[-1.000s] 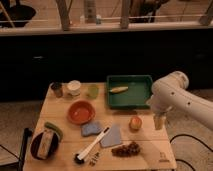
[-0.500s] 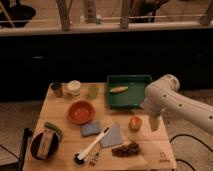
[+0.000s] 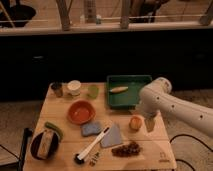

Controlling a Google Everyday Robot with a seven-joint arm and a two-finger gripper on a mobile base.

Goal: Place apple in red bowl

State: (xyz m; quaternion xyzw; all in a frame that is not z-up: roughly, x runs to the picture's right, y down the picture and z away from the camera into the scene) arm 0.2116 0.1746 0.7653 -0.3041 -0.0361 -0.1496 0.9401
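Over the last second your arm [image 3: 172,102] has moved in a little toward the apple. That brings the gripper [image 3: 150,123] lower, though still well above the table, just beside the apple [image 3: 135,122], at the apple's 3 o'clock. The apple itself has not shifted. It sits on the wood just below the near right corner of the green tray [image 3: 129,80], with the grape bunch [image 3: 126,149] close by at its 6 o'clock.

The gripper's fingers are spread wide and hold nothing; the apple is not between them, and no finger touches it yet.

So you are in the approach, closing on the fruit, with the grasp not yet made and the carry not begun. The red bowl [image 3: 81,111] lies well apart from the apple, out at its 9 o'clock, and looks bare inside.

Your next move, by my reading, is a short shift toward 9 o'clock and down so the fingers straddle the apple before you close. Go gently: a round fruit nudged from the side may roll toward the grey cloth [image 3: 114,136]. Once it is lifted, the path to the bowl passes over the blue sponge [image 3: 91,129], so carry it high enough to clear that.
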